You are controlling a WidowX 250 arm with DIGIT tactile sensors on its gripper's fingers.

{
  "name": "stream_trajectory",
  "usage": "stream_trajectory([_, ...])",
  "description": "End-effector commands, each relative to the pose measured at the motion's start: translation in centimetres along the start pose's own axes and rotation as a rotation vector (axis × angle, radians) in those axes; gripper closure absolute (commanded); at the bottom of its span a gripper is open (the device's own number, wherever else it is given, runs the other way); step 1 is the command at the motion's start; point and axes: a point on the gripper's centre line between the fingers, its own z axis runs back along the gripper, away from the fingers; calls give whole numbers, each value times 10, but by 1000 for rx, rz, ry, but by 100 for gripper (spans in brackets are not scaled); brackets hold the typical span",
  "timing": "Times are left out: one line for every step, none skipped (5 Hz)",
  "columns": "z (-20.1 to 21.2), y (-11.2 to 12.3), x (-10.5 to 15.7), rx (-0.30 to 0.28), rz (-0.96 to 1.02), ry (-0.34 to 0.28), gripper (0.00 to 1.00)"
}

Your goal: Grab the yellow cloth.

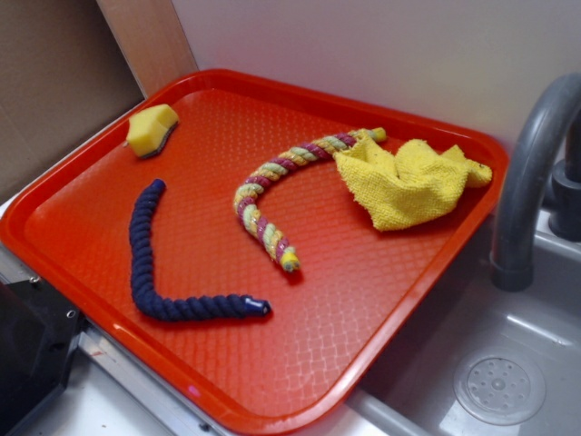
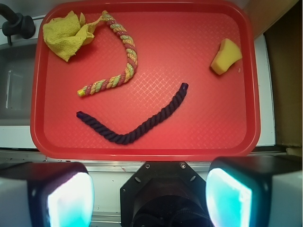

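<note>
Yellow cloth [image 1: 406,183] lies crumpled in a corner of the red tray [image 1: 272,400], seemingly touching the yellow-and-maroon braided rope [image 1: 272,186]. Gripper [image 2: 149,196] spread wide, empty, off the tray's near edge.

End effector [image 2: 149,194] fingers [image 2: 71,201] spread wide apart, empty, pointing downward

- This looks like a small mock kitchen set up for robot work, not a lived-in one.
- A grey sink basin [image 1: 508,363] with a round perforated drain [image 1: 499,389] sits beside the counter.
- A dark grey curved faucet [image 1: 531,173] rises over that basin.
- A red cafeteria-style tray [image 1: 300,363] lies on the counter edge, holding a yellow sponge [image 1: 151,130].
- Plain white wall [image 1: 363,54] behind, brown board [image 1: 54,82] propped to one side.
</note>
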Motion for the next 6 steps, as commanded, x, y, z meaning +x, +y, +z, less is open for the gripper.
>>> stream_trajectory([0,0,0,0,0,0,0])
stream_trajectory([-38,-7,46,-63,125,-112,0])
stream_trajectory([-70,-11,96,-84,310,-180,0])
stream_trajectory([-109,-26,143,-213,360,-204,0])
stream_trajectory([-136,-55,180,-269,304,-160,0])
stream_trajectory([-136,-87,172,-429,219,-107,0])
